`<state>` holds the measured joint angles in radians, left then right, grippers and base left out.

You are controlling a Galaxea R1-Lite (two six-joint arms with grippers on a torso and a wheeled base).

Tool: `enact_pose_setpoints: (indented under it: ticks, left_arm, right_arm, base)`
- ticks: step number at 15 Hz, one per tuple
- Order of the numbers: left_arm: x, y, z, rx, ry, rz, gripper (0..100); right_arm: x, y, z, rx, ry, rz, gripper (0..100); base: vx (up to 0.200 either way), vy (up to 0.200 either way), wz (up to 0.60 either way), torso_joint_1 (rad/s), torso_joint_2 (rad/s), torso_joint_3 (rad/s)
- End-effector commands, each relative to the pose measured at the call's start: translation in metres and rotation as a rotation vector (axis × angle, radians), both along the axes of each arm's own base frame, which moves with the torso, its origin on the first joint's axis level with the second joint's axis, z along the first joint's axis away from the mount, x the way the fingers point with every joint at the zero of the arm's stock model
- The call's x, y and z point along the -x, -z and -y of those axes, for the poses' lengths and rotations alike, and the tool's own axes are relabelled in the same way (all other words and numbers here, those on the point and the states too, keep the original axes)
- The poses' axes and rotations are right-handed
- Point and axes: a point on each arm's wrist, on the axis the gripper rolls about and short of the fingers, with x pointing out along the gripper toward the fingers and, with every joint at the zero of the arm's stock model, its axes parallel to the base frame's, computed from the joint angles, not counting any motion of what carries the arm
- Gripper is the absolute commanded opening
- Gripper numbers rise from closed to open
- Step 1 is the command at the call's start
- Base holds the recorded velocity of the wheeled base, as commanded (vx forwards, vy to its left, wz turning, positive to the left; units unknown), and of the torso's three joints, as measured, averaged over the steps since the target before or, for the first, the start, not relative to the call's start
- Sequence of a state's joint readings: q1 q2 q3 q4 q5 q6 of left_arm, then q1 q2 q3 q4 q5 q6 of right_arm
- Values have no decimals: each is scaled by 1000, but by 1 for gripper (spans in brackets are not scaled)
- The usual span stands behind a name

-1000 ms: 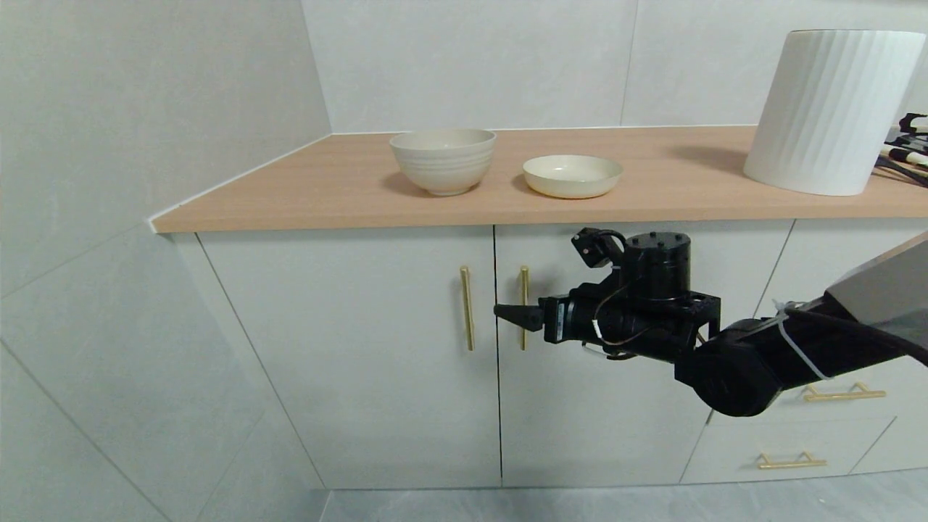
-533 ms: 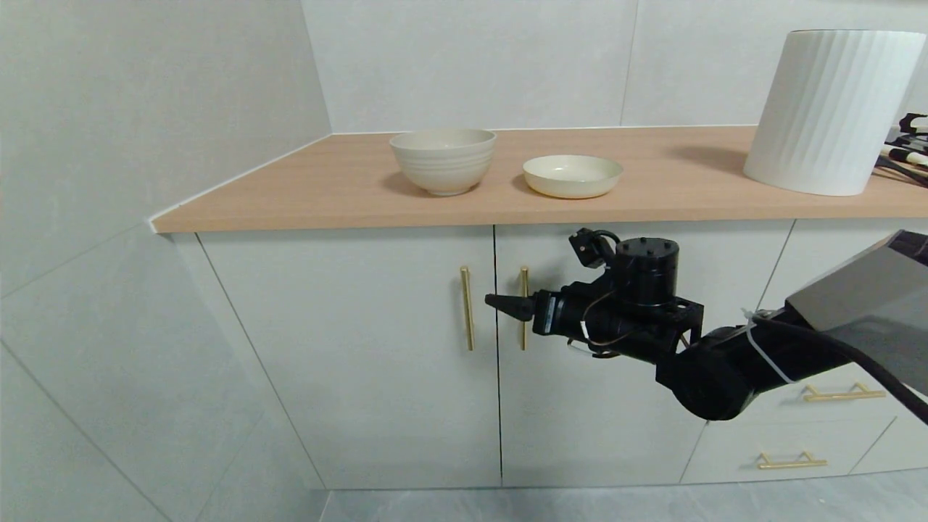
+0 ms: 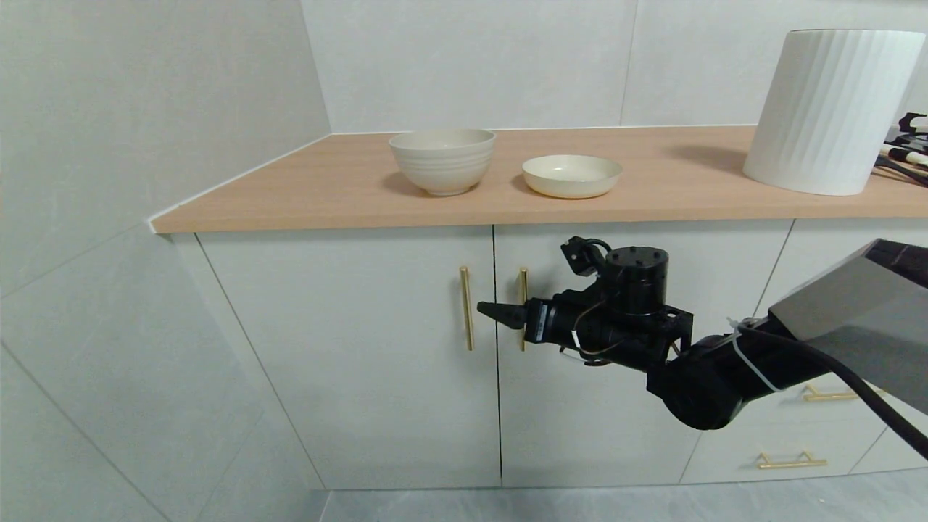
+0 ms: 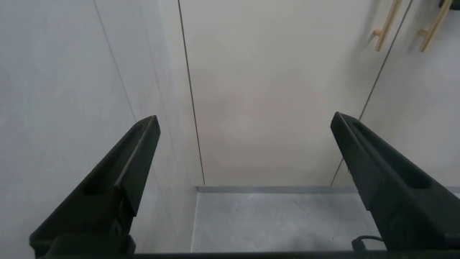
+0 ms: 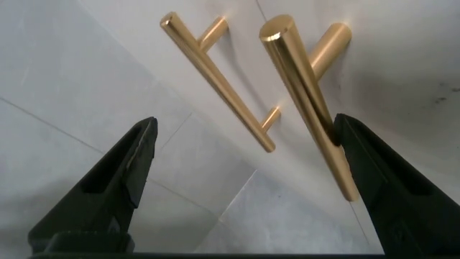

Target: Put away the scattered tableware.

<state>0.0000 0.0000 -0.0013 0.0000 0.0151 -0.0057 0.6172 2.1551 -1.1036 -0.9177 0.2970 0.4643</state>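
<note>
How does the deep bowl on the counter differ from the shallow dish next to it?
The deep bowl stands much taller than the shallow dish, which is low and flat. The deep bowl has ridged bands around its outside; the shallow dish looks smooth. The deep bowl is greyer beige, the shallow dish creamier. Both sit upright on the wooden countertop, apart.

I see a cream ceramic bowl (image 3: 443, 159) with faint horizontal ridges, a plain pale yellow shallow dish (image 3: 572, 175), a light wood-grain countertop (image 3: 341, 190), a white fluted canister (image 3: 834, 109), brass bar handles (image 3: 466, 308) on off-white cabinet doors (image 3: 348, 355), and my black right gripper (image 3: 497, 313).
</note>
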Motion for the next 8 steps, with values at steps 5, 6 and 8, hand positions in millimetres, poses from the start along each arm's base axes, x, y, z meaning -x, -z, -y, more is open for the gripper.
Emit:
enact_pose_setpoints:
  ticks: [5, 6, 8]
  left_arm:
    - [0, 0, 0, 0, 0, -1, 100]
    - [0, 0, 0, 0, 0, -1, 100]
    - [0, 0, 0, 0, 0, -1, 100]
  right_arm:
    - [10, -1, -3, 5, -27, -9, 100]
    - [12, -2, -3, 5, -29, -9, 100]
    - [25, -15, 2, -5, -59, -1, 100]
  base:
    - [0, 0, 0, 0, 0, 0]
    - [0, 0, 0, 0, 0, 0]
    - [0, 0, 0, 0, 0, 0]
